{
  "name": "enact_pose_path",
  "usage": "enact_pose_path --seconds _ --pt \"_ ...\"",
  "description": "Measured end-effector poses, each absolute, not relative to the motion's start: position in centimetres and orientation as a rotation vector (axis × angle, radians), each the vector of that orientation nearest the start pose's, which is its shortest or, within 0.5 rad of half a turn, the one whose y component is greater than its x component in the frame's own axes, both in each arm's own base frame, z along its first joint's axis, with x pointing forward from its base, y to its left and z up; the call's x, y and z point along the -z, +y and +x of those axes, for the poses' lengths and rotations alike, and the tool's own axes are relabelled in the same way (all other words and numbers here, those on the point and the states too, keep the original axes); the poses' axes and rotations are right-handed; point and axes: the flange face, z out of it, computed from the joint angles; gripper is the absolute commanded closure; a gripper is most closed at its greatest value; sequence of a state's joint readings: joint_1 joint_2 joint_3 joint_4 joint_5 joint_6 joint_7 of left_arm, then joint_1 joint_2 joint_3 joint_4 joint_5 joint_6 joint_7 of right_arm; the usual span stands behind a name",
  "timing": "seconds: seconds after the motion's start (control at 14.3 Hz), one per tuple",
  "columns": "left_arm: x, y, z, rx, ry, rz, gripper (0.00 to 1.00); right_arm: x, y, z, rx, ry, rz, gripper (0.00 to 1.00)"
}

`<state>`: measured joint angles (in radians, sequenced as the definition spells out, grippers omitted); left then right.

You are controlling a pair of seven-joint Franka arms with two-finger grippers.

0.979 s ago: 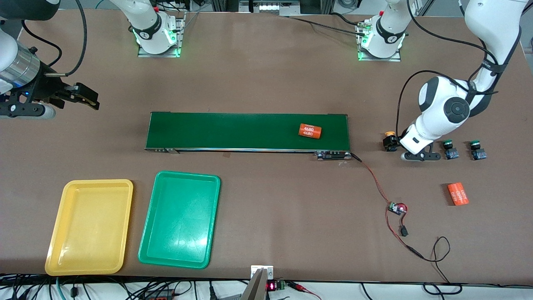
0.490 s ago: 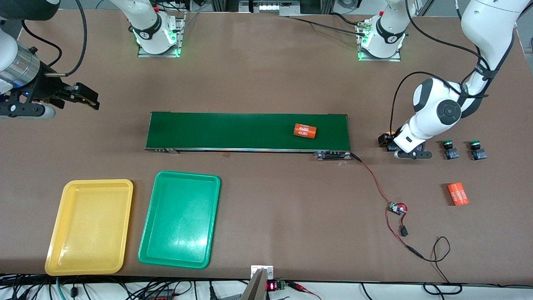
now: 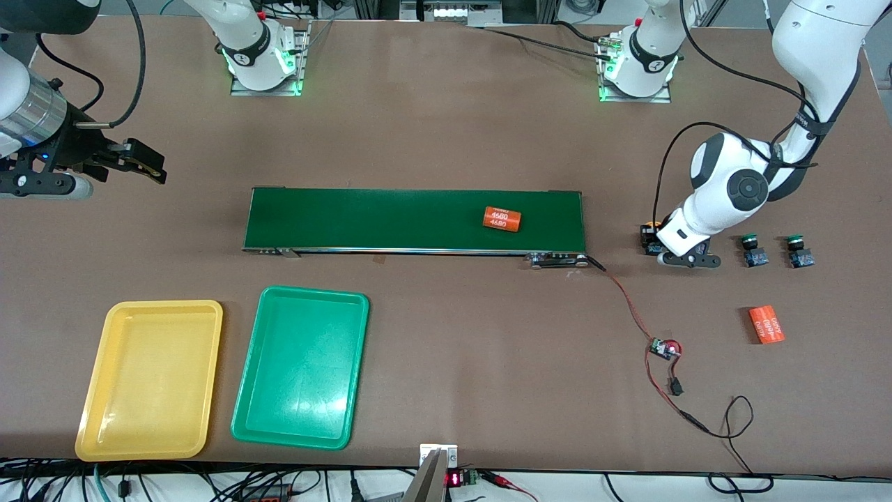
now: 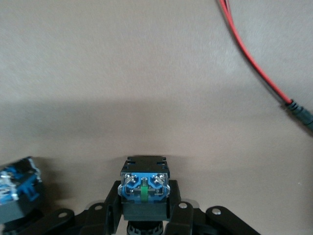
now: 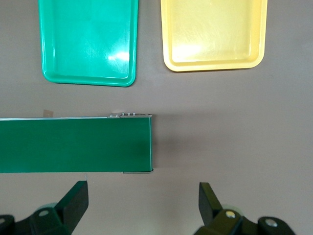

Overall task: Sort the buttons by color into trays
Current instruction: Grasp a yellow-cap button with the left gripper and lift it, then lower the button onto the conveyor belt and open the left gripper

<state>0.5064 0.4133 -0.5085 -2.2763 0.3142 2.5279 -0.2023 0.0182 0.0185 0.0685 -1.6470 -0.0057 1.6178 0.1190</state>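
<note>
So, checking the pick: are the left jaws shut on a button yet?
Shut. In the left wrist view the left gripper clamps a button by its dark base.

High front camera facing the robots, wrist cameras looking down, right wrist sharing trays (image 3: 300, 362), belt (image 3: 411, 219)

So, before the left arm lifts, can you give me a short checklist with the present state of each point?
1. Left tool shut on the yellow button: ok.
2. Neighbouring button apart from the fingers: ok.
3. Red cable apart from the grip: ok.
4. Yellow tray holds nothing: ok.
5. Right tool open, waiting over the belt end: ok.
6. Grip firm enough: cannot tell.
</note>
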Motion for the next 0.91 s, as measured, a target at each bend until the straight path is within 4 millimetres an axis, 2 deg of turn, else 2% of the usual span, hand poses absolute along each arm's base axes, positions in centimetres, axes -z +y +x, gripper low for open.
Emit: enact_pose_path --seconds 0.07,0.21,0.35,0.42,0.7,0.91 --pt "-20.2 -2.2 53.2 -0.184 0.087 -3.141 0.87 -58.2 4.8 55.9 -0.074 0.05 -3.15 0.0" --pt "-23.9 -5.0 55.2 -0.246 0.13 -3.106 0.87 -58.2 4.8 55.9 -0.074 0.05 -3.15 0.0" --pt "-27.7 -9.2 56.3 -0.239 0.138 -3.093 0.86 -58.2 4.8 55.9 -0.074 0.05 -3.15 0.0" --pt "-28.8 -11.5 56.2 -0.225 0.132 -3.097 0.86 -58.2 4.8 55.9 -0.074 0.05 -3.15 0.0" --pt "-30.2 -19.3 54.0 -0.212 0.066 -3.121 0.85 -58.2 4.7 55.9 -0.075 0.052 -3.15 0.0" --pt "-29.2 -24.1 51.9 -0.251 0.048 -3.127 0.85 -56.8 4.5 56.5 -0.113 0.059 -3.15 0.0"
